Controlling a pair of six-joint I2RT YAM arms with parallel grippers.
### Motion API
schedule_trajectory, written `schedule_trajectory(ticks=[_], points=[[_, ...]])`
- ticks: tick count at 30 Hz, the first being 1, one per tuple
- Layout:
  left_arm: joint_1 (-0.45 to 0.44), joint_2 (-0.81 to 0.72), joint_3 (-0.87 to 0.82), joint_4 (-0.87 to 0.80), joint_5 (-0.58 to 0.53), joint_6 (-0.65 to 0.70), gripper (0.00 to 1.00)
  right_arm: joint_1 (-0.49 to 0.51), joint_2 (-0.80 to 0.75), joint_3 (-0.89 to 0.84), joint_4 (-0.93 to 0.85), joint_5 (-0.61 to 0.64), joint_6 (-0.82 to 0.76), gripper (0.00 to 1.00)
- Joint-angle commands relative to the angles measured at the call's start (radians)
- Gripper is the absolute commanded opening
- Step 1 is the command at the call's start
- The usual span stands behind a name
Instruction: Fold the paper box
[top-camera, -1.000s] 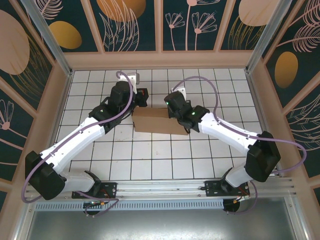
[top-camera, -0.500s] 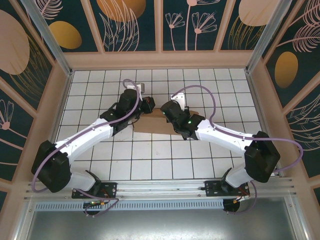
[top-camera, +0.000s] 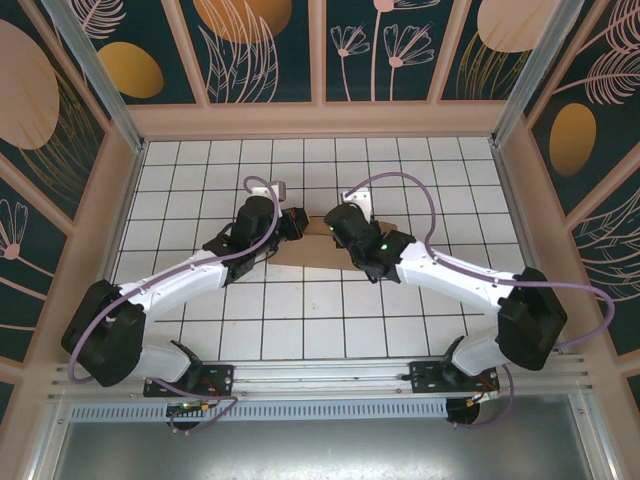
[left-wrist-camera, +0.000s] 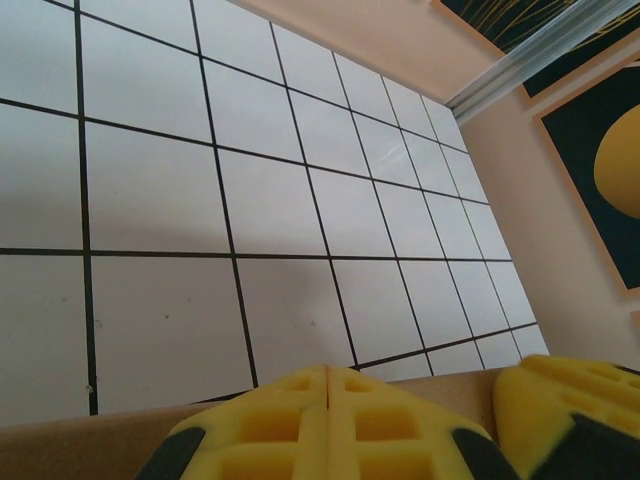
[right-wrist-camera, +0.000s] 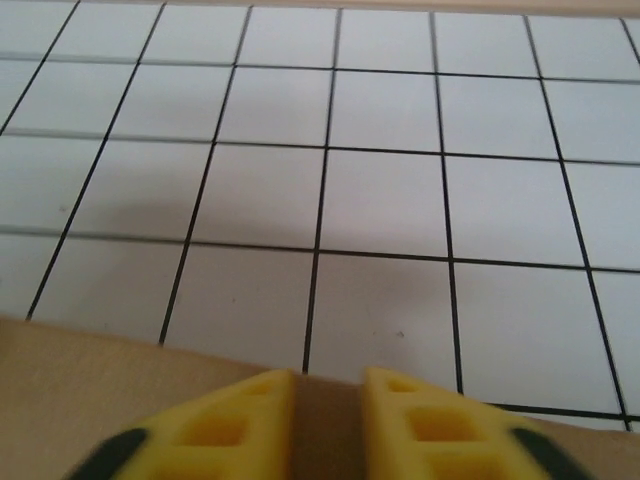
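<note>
The paper box (top-camera: 305, 256) is plain brown cardboard lying mid-table, mostly covered by both arms. My left gripper (top-camera: 298, 222) is over its far left part and my right gripper (top-camera: 334, 226) is close beside it on the right. In the left wrist view the yellow fingertips (left-wrist-camera: 328, 378) meet with no gap, above the box's far edge (left-wrist-camera: 90, 438); the other gripper's yellow finger (left-wrist-camera: 575, 400) shows at the right. In the right wrist view the right gripper (right-wrist-camera: 328, 385) has its fingers slightly apart, with the box's cardboard (right-wrist-camera: 90, 390) showing in the gap.
The white tiled table (top-camera: 300, 320) spreads around the box, with bare tiles beyond its far edge (right-wrist-camera: 380, 200). Peach walls (top-camera: 320, 120) close in the back and both sides. Purple cables (top-camera: 400, 185) loop above the wrists.
The left wrist has moved down over the box, with both arms covering most of it. The right gripper's fingers have parted a little. The left stays shut.
</note>
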Motion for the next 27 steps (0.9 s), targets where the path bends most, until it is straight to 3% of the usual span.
schedule_trajectory(ticks=[1,4,8,11,22,27], points=[[0.004,0.008,-0.031,-0.059,-0.001,0.01,0.0,-0.03,-0.104,0.024,-0.079,-0.092,0.039,0.37],[0.004,0.008,-0.031,-0.066,0.002,0.013,0.0,-0.105,-0.164,0.006,-0.151,-0.196,0.126,0.52],[0.003,0.006,-0.04,-0.063,0.011,0.016,0.0,-0.186,-0.236,-0.06,-0.184,-0.328,0.222,0.65],[0.004,0.007,-0.041,-0.062,0.013,0.02,0.0,-0.209,-0.266,-0.1,-0.17,-0.356,0.246,0.71],[0.004,-0.007,-0.054,-0.065,0.024,0.037,0.0,-0.322,-0.274,-0.192,-0.074,-0.509,0.27,0.64],[0.004,0.005,-0.053,-0.058,0.035,0.039,0.0,-0.396,-0.277,-0.241,0.014,-0.668,0.303,0.61]])
